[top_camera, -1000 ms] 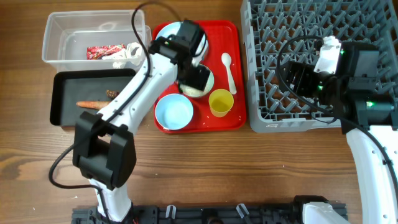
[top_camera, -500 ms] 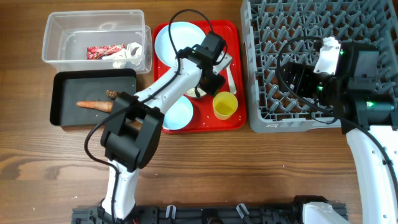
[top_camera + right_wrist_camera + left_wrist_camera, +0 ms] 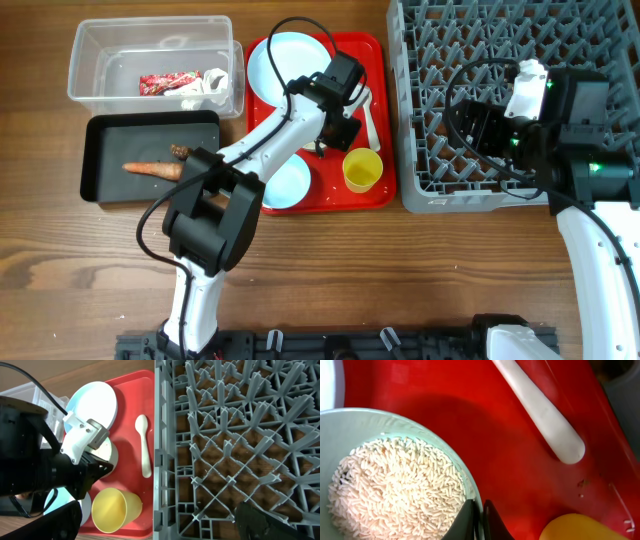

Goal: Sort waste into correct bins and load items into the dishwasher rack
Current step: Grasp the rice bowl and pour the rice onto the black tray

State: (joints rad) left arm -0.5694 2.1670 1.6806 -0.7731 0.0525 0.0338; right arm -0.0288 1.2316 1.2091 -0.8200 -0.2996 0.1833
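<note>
My left gripper (image 3: 479, 521) is shut on the right rim of the pale green bowl (image 3: 380, 414), which holds white rice grains (image 3: 395, 485). In the overhead view this gripper (image 3: 334, 128) covers most of that bowl (image 3: 318, 148) on the red tray (image 3: 378, 60). Also on the tray lie the pale blue plate (image 3: 290, 55), the pale blue bowl (image 3: 285, 182), the yellow cup (image 3: 362, 168) and the white spoon (image 3: 372, 115). My right gripper (image 3: 480, 125) hangs open over the dishwasher rack (image 3: 500, 60), holding nothing. The rack (image 3: 240, 435) fills the right half of the right wrist view.
The clear tub (image 3: 90, 50) at the back left holds the red wrapper (image 3: 163, 83) and white tissue (image 3: 210, 86). In front of it, the black tray (image 3: 110, 135) holds the carrot stick (image 3: 150, 168) and a brown lump (image 3: 180, 150). The yellow cup (image 3: 580, 531) stands close to my left fingers.
My left arm swung right across the red tray, uncovering the plate, and its jaws closed on the green bowl's rim. The right arm has stayed still.
</note>
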